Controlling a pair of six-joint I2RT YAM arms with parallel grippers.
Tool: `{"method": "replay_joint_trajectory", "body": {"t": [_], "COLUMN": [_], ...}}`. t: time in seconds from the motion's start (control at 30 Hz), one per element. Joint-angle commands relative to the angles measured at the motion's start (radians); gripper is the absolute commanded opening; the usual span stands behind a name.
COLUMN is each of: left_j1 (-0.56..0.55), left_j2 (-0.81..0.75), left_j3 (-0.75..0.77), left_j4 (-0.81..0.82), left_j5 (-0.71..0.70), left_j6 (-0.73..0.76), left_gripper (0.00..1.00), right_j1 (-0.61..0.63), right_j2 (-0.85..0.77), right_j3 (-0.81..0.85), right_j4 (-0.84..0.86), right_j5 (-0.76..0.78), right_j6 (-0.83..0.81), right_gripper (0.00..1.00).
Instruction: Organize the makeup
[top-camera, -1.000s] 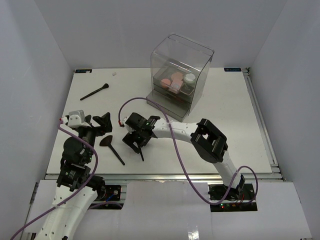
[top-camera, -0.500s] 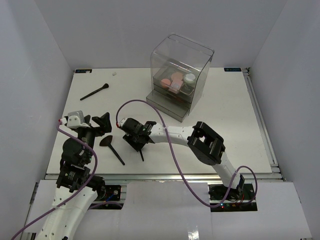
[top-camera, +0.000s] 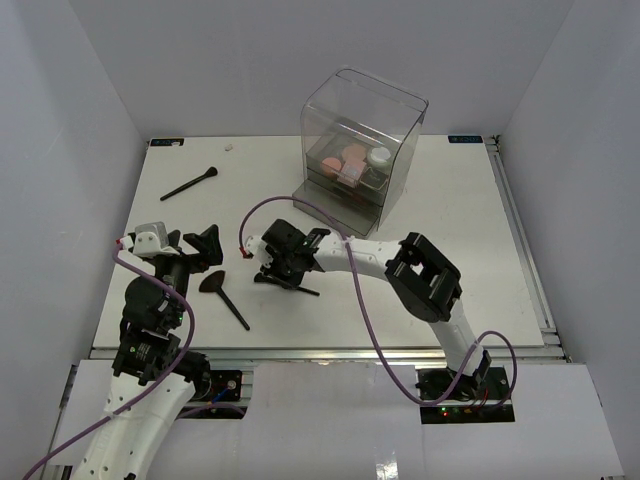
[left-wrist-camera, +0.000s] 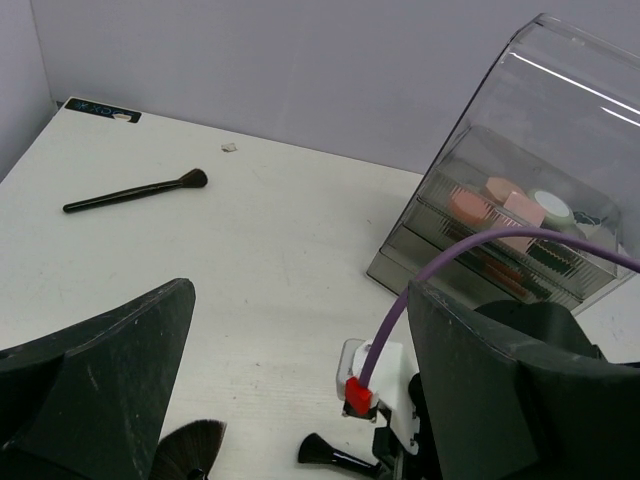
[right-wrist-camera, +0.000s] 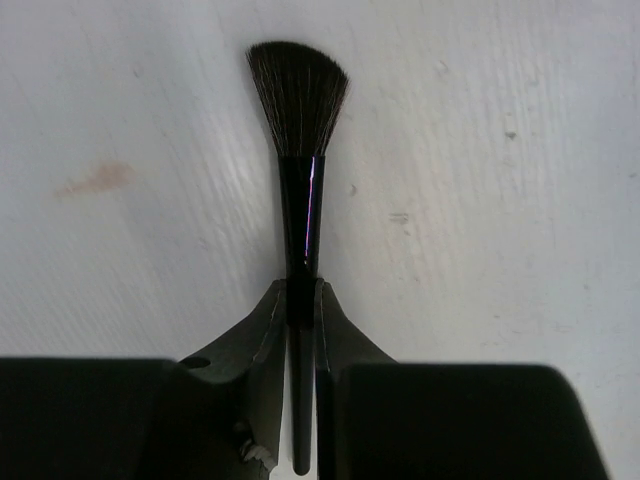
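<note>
My right gripper (right-wrist-camera: 301, 300) is shut on the thin handle of a black-handled makeup brush (right-wrist-camera: 301, 190), whose dark bristles fan out ahead just above the white table. From above, that gripper (top-camera: 282, 279) sits mid-table with the brush handle (top-camera: 308, 290) sticking out to the right. My left gripper (top-camera: 195, 250) stands wide open and empty at the left, its fingers (left-wrist-camera: 100, 390) framing the scene. A fan brush (top-camera: 222, 296) lies in front of it. A thin brush (top-camera: 188, 184) lies at the back left.
A tall clear plastic box (top-camera: 360, 150) with dark drawers stands at the back centre, holding pink compacts (top-camera: 345, 160) and a white jar (top-camera: 379, 156). The right arm's purple cable (left-wrist-camera: 470, 255) arcs across the left wrist view. White walls enclose the table.
The right gripper has closed on the brush handle. It has shifted slightly back, and the brush has swung from pointing toward the front edge to lying crosswise. The left arm has not moved.
</note>
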Motion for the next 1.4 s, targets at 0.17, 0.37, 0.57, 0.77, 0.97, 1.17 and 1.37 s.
{"method": "replay_joint_trajectory", "body": {"t": [0.17,0.37,0.57,0.77,0.97,1.17,1.37], "left_j1": [0.000,0.000,-0.002,-0.002,0.000,0.000,0.000], "left_j2": [-0.004,0.000,0.008,0.016,0.021,0.066,0.256], "left_j3": [0.004,0.004,0.004,0.002,0.001,0.008,0.086], "left_j4": [0.001,0.001,0.001,0.003,0.003,-0.010,-0.121], "left_j5": [0.012,0.030,0.040,0.049,0.057,0.119,0.259], "left_j6": [0.003,0.002,0.000,0.000,0.000,-0.032,-0.152], "left_gripper": [0.98,0.98,0.98,0.98,0.98,0.98,0.98], "right_j1": [-0.259,-0.355,-0.364,-0.364,-0.364,-0.362,-0.365], "right_j2": [-0.267,-0.272,-0.155,-0.066,-0.075,-0.148,-0.398], "right_j3": [-0.057,-0.037,0.056,0.159,0.159,0.125,0.047], "right_j4": [-0.103,-0.066,-0.012,0.031,0.034,0.010,-0.119], "right_j5": [0.063,0.206,0.266,0.360,0.347,0.263,0.001], "right_j6": [-0.262,-0.361,-0.418,-0.455,-0.446,-0.396,-0.305], "right_gripper": [0.08,0.08,0.11,0.15,0.54,0.68,0.74]}}
